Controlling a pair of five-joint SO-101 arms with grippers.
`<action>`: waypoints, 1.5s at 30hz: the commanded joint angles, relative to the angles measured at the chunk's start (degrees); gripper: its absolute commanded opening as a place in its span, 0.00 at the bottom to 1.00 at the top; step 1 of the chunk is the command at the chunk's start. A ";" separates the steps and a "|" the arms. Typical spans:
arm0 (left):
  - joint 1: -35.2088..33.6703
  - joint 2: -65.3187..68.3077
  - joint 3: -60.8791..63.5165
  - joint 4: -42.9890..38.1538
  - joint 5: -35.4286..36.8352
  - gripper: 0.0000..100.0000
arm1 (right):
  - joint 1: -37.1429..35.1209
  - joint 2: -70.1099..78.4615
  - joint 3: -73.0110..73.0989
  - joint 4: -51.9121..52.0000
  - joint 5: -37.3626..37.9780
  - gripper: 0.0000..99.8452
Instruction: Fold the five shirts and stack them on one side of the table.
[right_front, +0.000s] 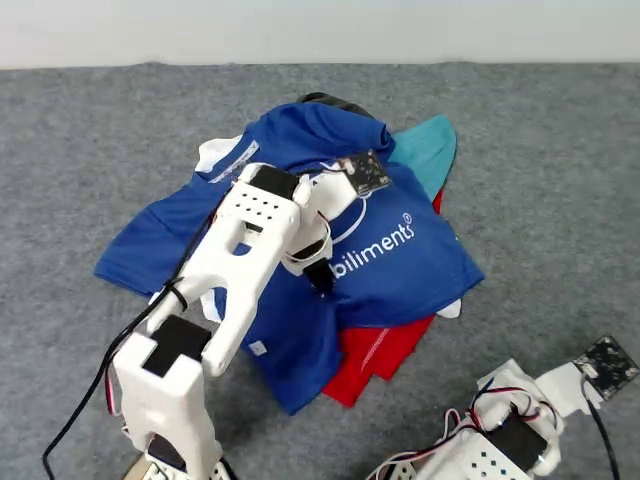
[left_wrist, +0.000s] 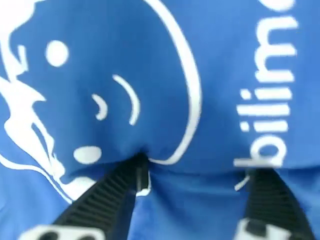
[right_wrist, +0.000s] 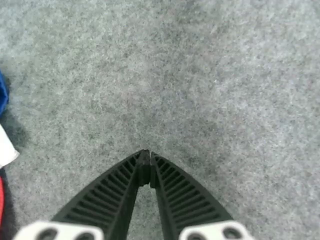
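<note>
The left gripper (left_wrist: 200, 169), fingers spread, rests on the blue shirt (right_front: 410, 270) topping a crumpled pile at mid-bench (right_front: 80, 130), a red shirt (right_front: 385, 350) beneath, while the right gripper (right_wrist: 146, 167), fingers pressed together, hovers over grey surface to the pile's right.

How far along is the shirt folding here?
Done: nothing; the shirts lie in a crumpled heap, blue shirt on top. In hand: the left gripper, open, is at the blue shirt. The right gripper is shut above the table. Left: all folding and stacking.
</note>
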 joint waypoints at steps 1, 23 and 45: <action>0.00 -0.79 -2.42 -4.22 2.02 0.17 | 0.84 -0.40 0.88 0.22 -0.53 0.01; -19.08 -36.04 -2.42 -3.60 6.86 0.01 | 0.84 -0.40 0.88 0.22 -0.53 0.01; -56.70 -40.09 1.27 -24.53 3.78 0.01 | 0.84 -0.40 0.88 0.22 -0.53 0.01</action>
